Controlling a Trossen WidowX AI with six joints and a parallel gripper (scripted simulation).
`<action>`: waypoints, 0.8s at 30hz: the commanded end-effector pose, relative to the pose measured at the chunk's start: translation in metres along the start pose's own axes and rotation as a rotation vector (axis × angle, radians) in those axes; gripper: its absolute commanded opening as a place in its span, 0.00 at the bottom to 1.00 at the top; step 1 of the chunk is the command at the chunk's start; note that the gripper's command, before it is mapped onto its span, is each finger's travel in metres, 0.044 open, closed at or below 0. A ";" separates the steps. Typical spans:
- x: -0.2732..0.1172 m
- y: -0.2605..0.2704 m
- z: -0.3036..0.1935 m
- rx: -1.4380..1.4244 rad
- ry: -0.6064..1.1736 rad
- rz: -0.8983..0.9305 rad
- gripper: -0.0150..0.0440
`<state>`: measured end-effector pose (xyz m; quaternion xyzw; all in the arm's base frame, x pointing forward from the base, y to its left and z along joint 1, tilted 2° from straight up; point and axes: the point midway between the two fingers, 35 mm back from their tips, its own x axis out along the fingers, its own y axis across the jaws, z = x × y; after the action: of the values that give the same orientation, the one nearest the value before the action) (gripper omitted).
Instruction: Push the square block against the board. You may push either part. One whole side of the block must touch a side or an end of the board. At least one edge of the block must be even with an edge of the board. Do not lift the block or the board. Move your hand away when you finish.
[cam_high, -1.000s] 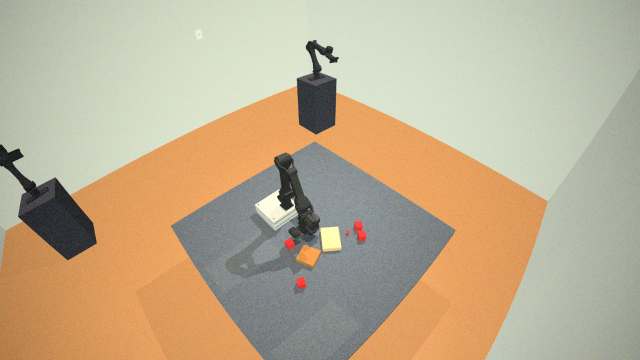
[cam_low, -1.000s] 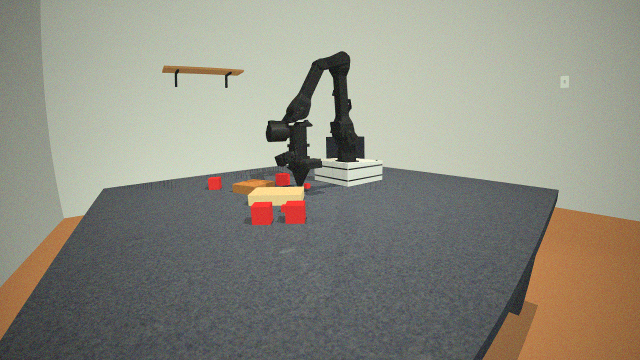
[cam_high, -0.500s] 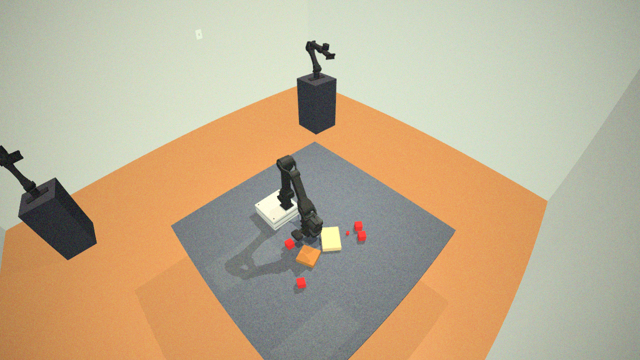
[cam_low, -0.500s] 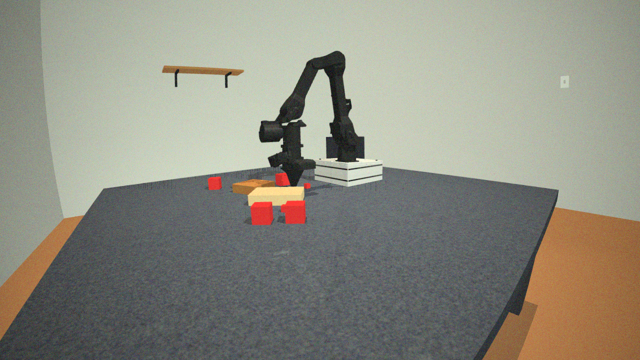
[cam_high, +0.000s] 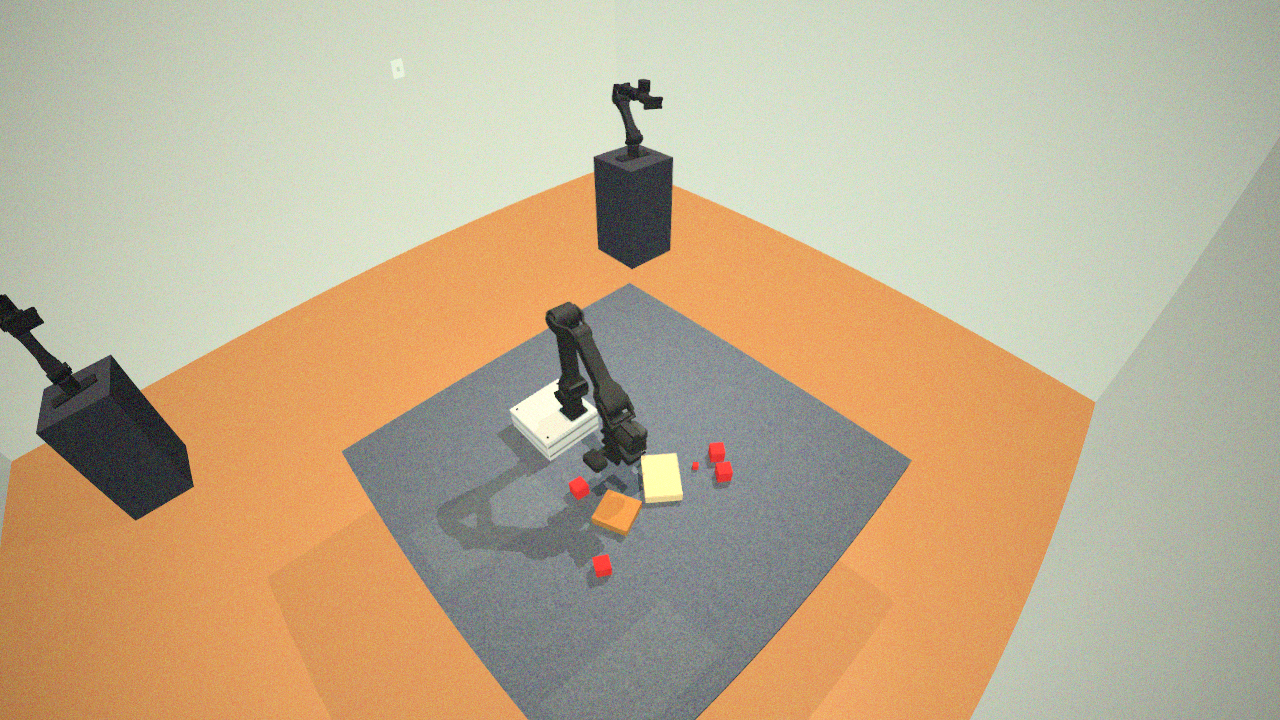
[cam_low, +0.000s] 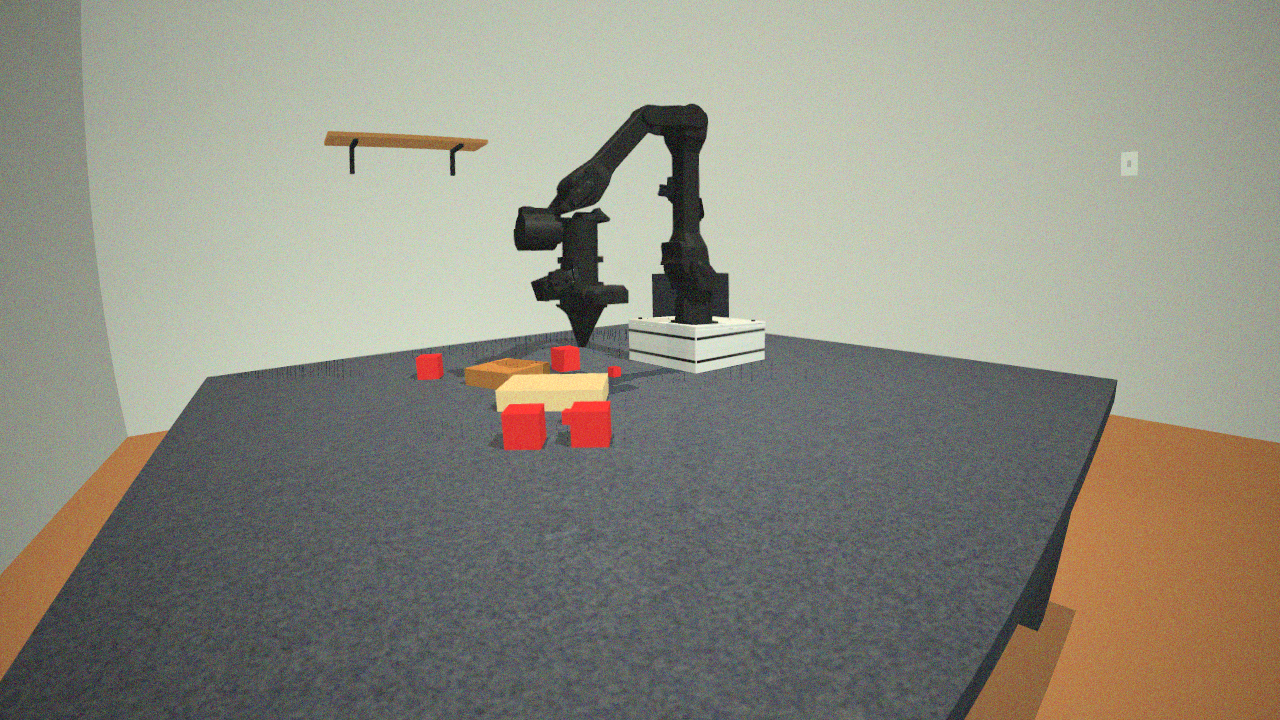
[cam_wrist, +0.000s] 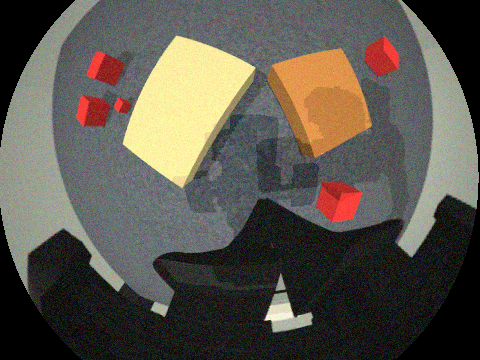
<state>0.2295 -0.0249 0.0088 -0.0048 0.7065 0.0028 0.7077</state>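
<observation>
Two parts lie apart on bench (cam_high: 760, 537): in wrist view, cream board (cam_wrist: 187, 107) left, orange block (cam_wrist: 323, 100) right, wedge gap between, sides not parallel. Gripper (cam_low: 583, 333) hangs near them, jaws shut tight on nothing, prob. for use as a pusher.

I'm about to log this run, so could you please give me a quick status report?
Gripper shut, empty, raised above the mat. Orange block and cream board come close only near one corner, not touching, not flush. Red cube sits beside the block.
</observation>
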 end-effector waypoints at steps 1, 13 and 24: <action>0.000 0.002 0.007 -0.090 0.000 0.000 0.25; -0.001 0.011 0.032 -0.501 0.006 0.003 0.25; -0.001 0.018 0.047 -0.757 0.009 0.006 0.25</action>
<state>0.2762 -0.0072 0.0112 -0.2559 0.6601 0.2546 0.6587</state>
